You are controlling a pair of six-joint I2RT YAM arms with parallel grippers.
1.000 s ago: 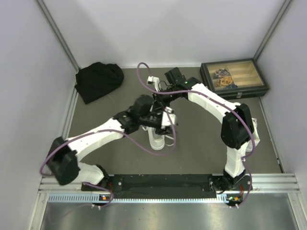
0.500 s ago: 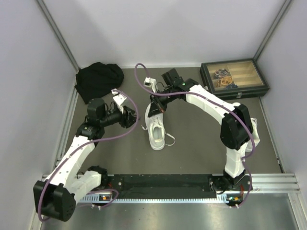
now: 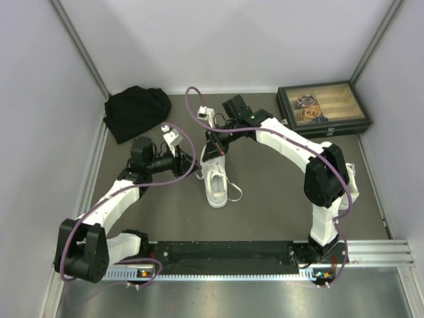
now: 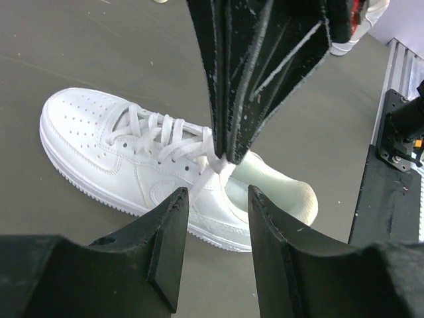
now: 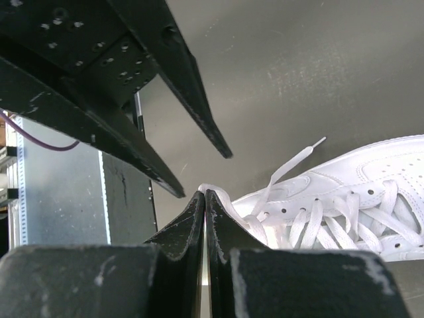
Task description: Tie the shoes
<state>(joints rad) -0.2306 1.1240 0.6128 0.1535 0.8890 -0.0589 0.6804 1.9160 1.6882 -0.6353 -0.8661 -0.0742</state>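
**A:** Shoe, where?

**B:** I've got the white sneaker upright on its sole on the grey table. It sits mid-table between my two arms, heel toward the bases. A pale insert sticks out of the collar.

**A:** Right hand?

**B:** My right gripper is pinched fully closed on a loop of lace, right above the top eyelets. One loose lace end trails onto the table.

**A:** Left?

**B:** My left gripper has its jaws about halfway apart with nothing in them. It hangs just beside the sneaker, tips aimed at the pinched loop. I can't tell if it touches.

**A:** Anything else?

**B:** There's a black cloth bundle far left and a dark box far right, both well apart from the sneaker.
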